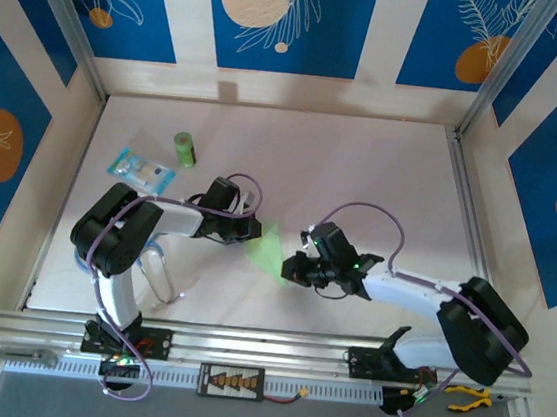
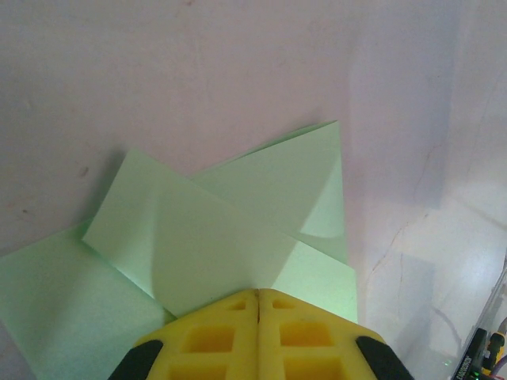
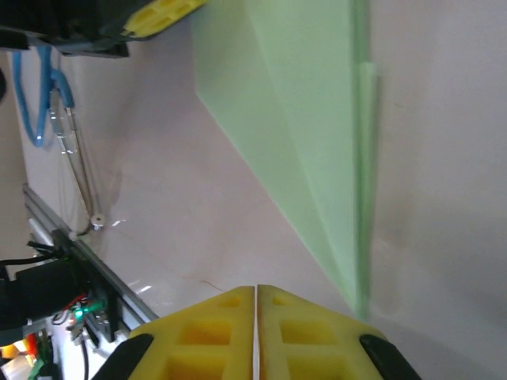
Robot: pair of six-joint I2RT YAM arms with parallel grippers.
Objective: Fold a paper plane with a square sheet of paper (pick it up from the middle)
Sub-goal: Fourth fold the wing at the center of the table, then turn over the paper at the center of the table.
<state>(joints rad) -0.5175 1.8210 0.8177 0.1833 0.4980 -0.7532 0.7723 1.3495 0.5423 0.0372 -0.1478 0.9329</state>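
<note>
The pale-green square sheet of paper (image 1: 269, 250) lies mid-table between the two arms, partly folded with overlapping flaps (image 2: 206, 237). My left gripper (image 1: 252, 230) is at its left end. The yellow fingers (image 2: 257, 293) are closed together, and a flap of the paper runs into their seam. The right wrist view shows the sheet (image 3: 301, 119) stretching away as a long green wedge, with a yellow left finger (image 3: 162, 12) at its far corner. My right gripper (image 1: 294, 269) sits just right of the paper's near tip. Its jaws (image 3: 256, 289) are slightly open with nothing between them, a little short of the paper's edge.
A small green cylinder (image 1: 184, 148) and a clear blue-printed packet (image 1: 142, 168) lie at the back left. A metal tool with blue handles (image 3: 63, 142) rests by the left arm's base. An aluminium rail (image 1: 262, 350) runs along the near edge, and walls close in the table.
</note>
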